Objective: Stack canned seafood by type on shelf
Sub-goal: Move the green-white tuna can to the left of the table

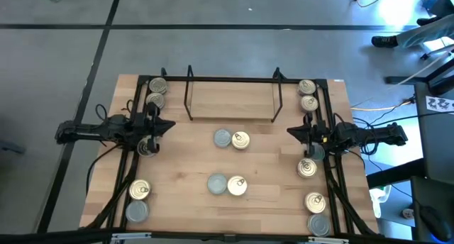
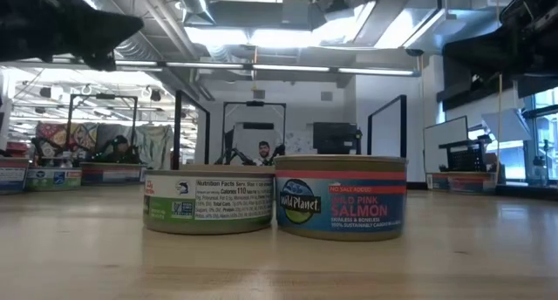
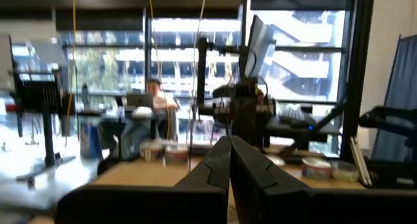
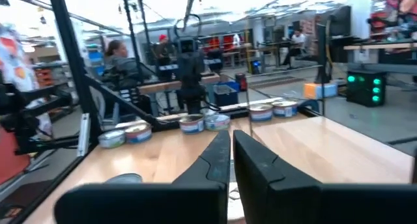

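Tins [image 1: 229, 140] on wooden tabletop [image 1: 184, 166]

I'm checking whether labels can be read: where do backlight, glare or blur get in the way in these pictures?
Low view: bright ceiling lights glare behind, yet the blue-labelled round salmon tin reads sharply; both arms overhead are black silhouettes. Left wrist view: bright windows backlight the soft, dim left claw. High view: glare washes the floor at the upper right corner; the silver and gold tin tops show no print.

Overhead, table-level, two facing wrist views
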Robot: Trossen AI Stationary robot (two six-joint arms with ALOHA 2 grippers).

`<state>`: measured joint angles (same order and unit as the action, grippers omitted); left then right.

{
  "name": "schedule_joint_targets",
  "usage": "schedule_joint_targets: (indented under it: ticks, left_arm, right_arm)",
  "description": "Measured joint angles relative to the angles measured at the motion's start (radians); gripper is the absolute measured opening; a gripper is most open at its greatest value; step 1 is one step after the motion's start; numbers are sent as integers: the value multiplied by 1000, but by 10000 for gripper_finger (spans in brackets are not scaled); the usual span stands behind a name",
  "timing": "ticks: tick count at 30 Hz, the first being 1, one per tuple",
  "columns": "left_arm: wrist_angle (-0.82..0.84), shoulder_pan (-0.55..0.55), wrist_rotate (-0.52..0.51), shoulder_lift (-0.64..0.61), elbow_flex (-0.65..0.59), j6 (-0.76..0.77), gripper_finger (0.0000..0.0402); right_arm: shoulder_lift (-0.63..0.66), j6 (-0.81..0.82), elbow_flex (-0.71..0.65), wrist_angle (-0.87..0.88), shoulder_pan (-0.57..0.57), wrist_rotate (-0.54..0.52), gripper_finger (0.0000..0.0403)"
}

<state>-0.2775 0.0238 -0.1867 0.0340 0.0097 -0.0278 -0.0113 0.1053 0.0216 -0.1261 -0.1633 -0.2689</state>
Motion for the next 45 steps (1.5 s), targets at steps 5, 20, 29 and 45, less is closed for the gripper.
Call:
schedule_joint_targets:
  ticks: [5, 20, 29, 45]
  left_arm:
    - [-121, 0, 0, 103, 5, -76, 4]
    - [-180, 0, -38, 762, 291, -75, 4]
    - [-180, 0, -38, 1160, 485, -23, 4]
    - [-175, -5, -37, 1667, 728, -43, 3]
  right_arm:
    - [-13, 0, -1, 10, 0, -80, 21]
    - [-37, -6, -1, 25, 0, -132, 21]
    - [-40, -6, -1, 27, 0, -142, 21]
    - [-82, -6, 2, 70, 0, -141, 21]
